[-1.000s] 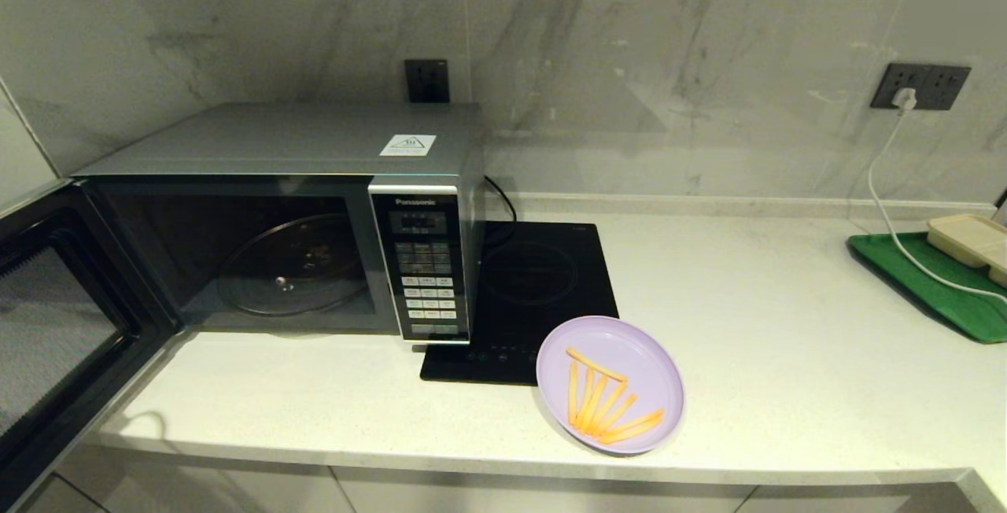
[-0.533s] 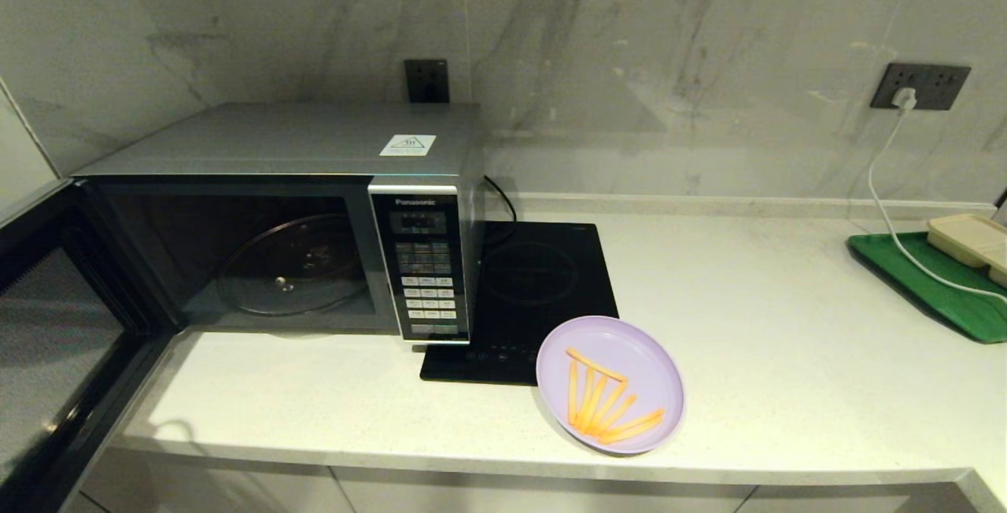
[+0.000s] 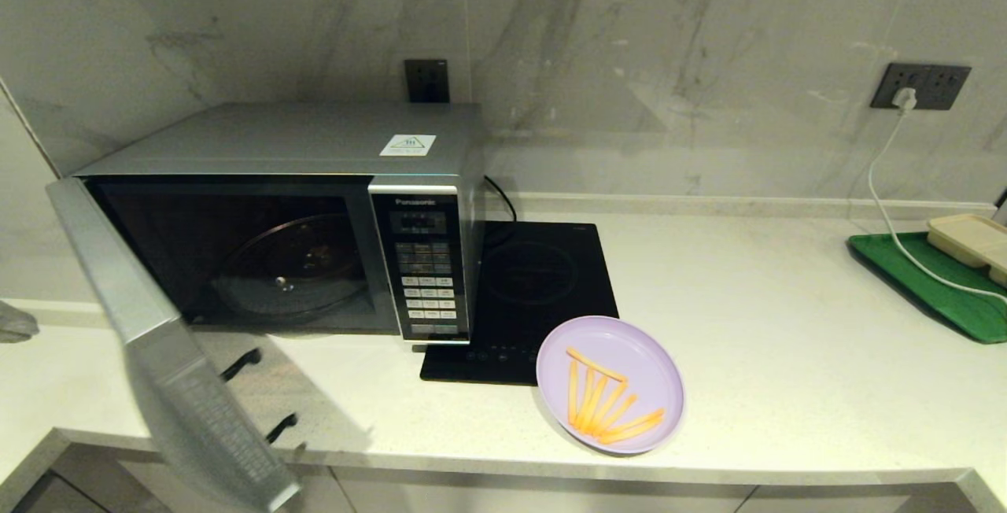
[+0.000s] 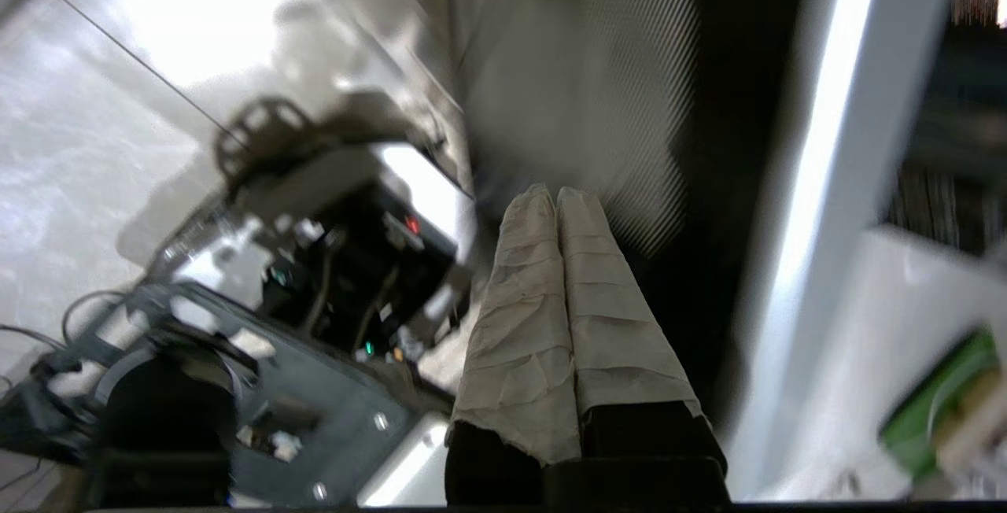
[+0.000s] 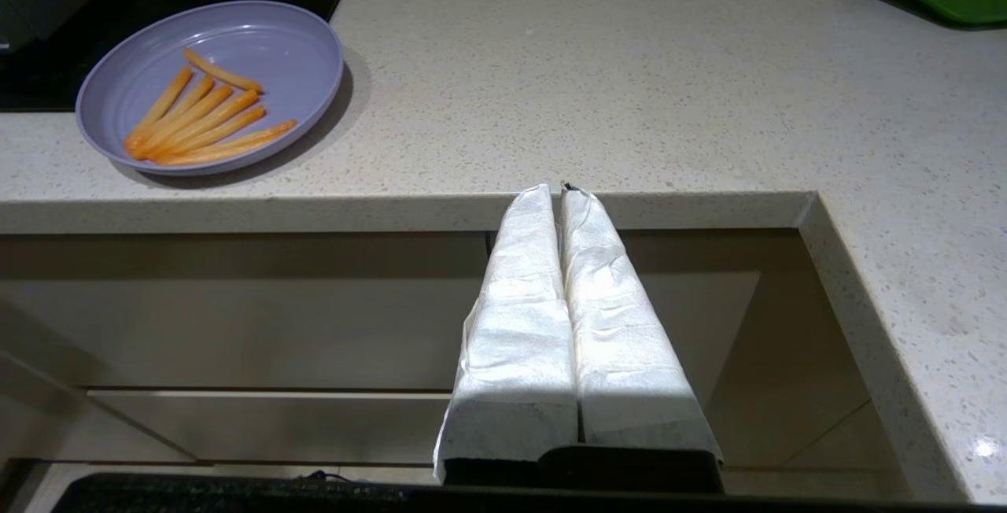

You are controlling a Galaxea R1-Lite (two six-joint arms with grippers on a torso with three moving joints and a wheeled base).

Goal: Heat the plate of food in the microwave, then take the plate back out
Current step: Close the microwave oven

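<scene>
Plate of food sat on the pale speckled counter near its front edge, its back rim over the front right corner of the flat black cooktop; several thin orange-yellow fries lay on it. Microwave stood at the counter's left w/ its door swung out toward the camera, glass turntable visible inside, nothing on it. Marble-look wall behind, w/ one dark socket above the microwave and another at right holding a white plug and cable. Far right, a green tray carried a beige compartment tray, both cut off by the frame edge.

Left end effector was clenched, cloth-wrapped fingers pressed together w/ nothing between them, just beside the door's mesh panel; whether it touched the door couldn't be told, that view being blurred. In head view only a grey bit showed at the left edge, hard to identify. Right end effector was also clenched on nothing, parked above counter height just out past the front edge, well right of the plate, facing cabinet fronts.
</scene>
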